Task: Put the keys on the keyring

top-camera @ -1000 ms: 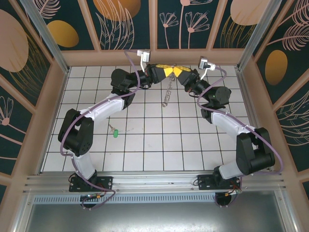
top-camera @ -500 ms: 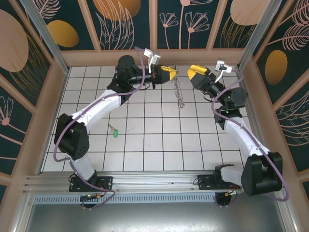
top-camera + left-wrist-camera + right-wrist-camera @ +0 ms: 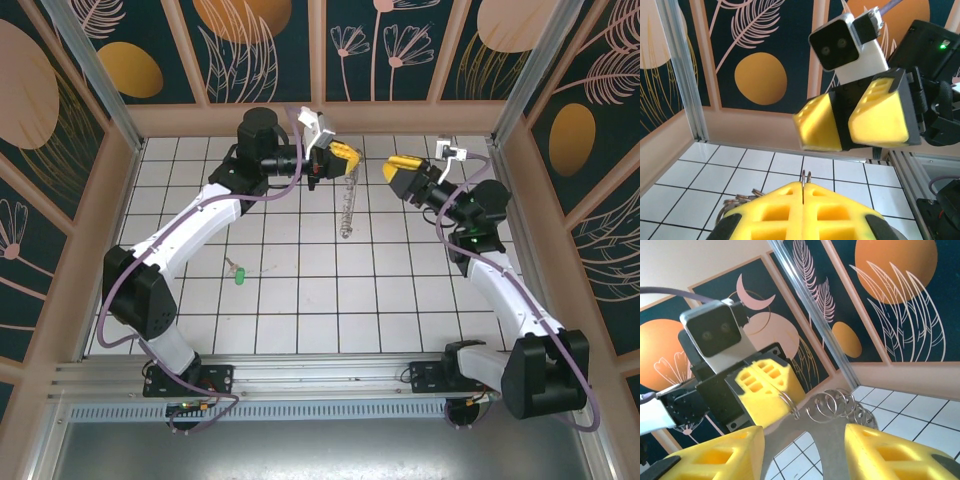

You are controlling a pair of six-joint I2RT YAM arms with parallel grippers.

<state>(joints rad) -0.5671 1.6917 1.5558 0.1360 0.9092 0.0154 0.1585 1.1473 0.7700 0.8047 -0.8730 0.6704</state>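
Your left gripper (image 3: 347,157) pinches the dangling keyring (image 3: 347,208) (seen edge-on, its shape unclear); right gripper (image 3: 392,166) gapes wide; green key (image 3: 239,275) lies well apart.

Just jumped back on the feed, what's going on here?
The left gripper is shut on the keyring, holding it up at the far end of the tiled table so it dangles. The right gripper faces it from close by, open and holding nothing. The green key lies on the tiles beside the left arm, not yet on the ring.
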